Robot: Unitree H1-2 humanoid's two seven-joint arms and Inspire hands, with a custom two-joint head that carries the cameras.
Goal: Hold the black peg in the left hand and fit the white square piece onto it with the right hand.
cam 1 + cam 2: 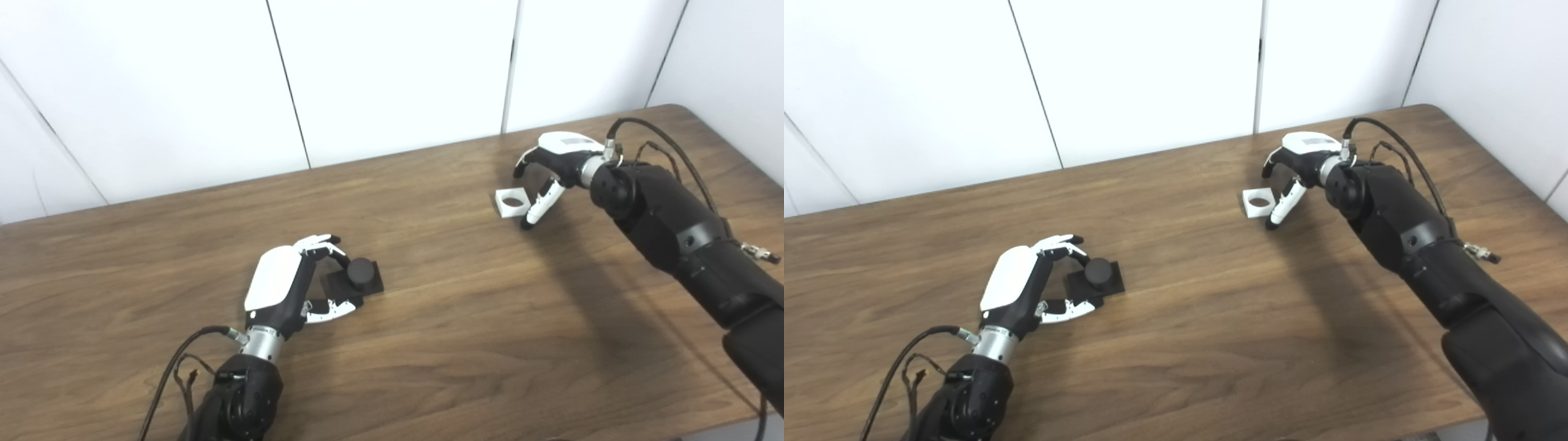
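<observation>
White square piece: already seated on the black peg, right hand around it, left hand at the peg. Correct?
No. The white square piece is not on the black peg; it lies on the table far from it, as the left eye view shows. The right hand is around it, and the left hand is at the peg.

Your bench is brown wood-grain, smooth with a soft sheen where the light falls. The black peg looks like matt plastic, dull all over. The white square piece reads as smooth matt plastic too. On your left hand and right hand you see glossy white shells over matt black parts, with brushed metal collars at the wrists. The wall panels look flat, white and smooth.
</observation>
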